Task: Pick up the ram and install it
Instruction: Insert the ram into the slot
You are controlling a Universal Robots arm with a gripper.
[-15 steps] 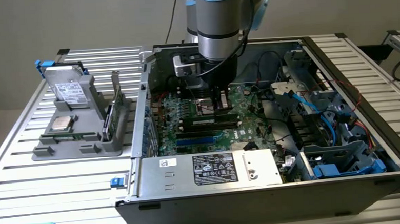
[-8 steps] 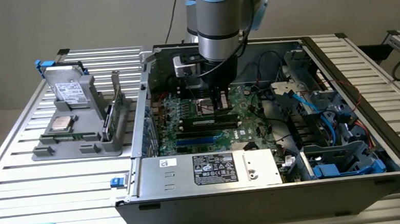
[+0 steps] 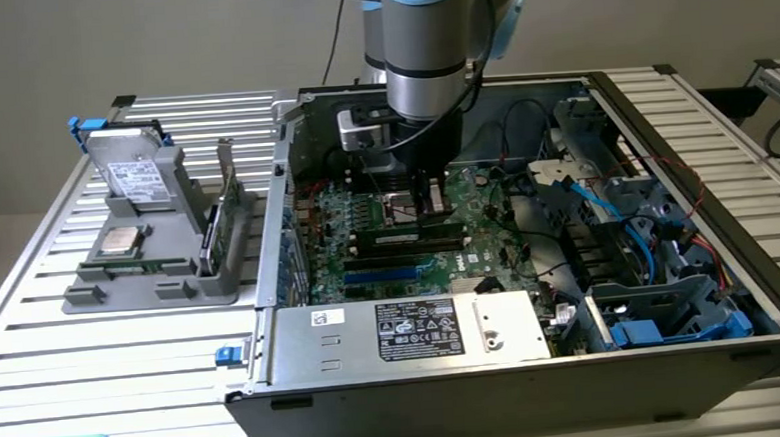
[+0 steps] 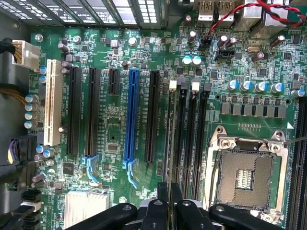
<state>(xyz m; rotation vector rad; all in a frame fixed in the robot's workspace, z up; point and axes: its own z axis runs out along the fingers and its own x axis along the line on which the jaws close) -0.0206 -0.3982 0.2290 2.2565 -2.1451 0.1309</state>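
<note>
Black gripper (image 4: 170, 192) pinches the ram (image 4: 170, 143), seen edge-on in wrist view above memory slots (image 4: 192, 134)

A plain beige wall (image 3: 153, 41) stands behind the slatted silver metal surface (image 3: 104, 354), under soft, even light.

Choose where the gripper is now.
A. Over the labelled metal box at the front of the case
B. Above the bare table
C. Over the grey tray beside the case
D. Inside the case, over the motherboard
D: the gripper hangs inside the case over the motherboard, and the wrist view shows it holding the ram edge-on above the memory slots.
</note>
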